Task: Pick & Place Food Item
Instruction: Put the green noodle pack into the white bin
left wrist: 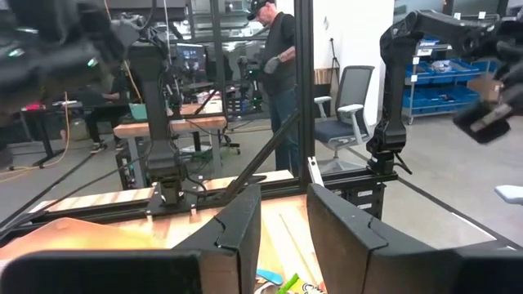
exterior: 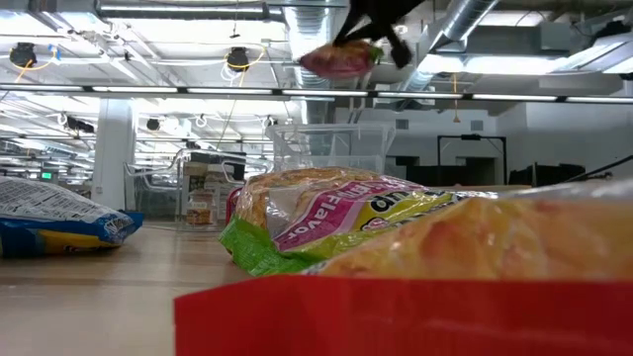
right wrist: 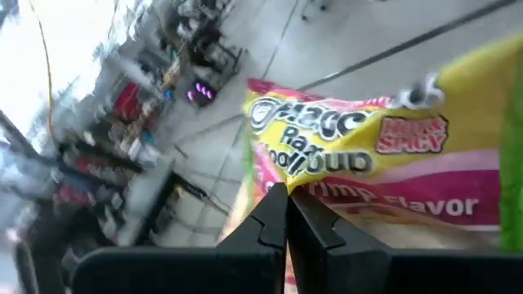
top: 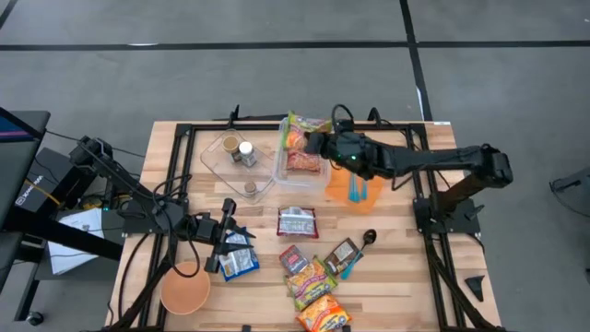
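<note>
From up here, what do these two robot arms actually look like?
Both are black, jointed metal arms, with black cables trailing from their bases. The right arm shows a small green light near its wrist. The left gripper ends in two flat, angular black fingers.

High overhead; low at tabletop, packets close; wrists look past fingers.

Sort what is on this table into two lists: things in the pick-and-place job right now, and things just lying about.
In the job:
- right gripper, jaws shut on the packet
- yellow, pink and green noodle packet, held up
- clear plastic bin

Lying about:
- left gripper, idle high over the table
- round orange bowl
- orange square tray
- black spoon
- blue snack bag
- loose packets
</note>
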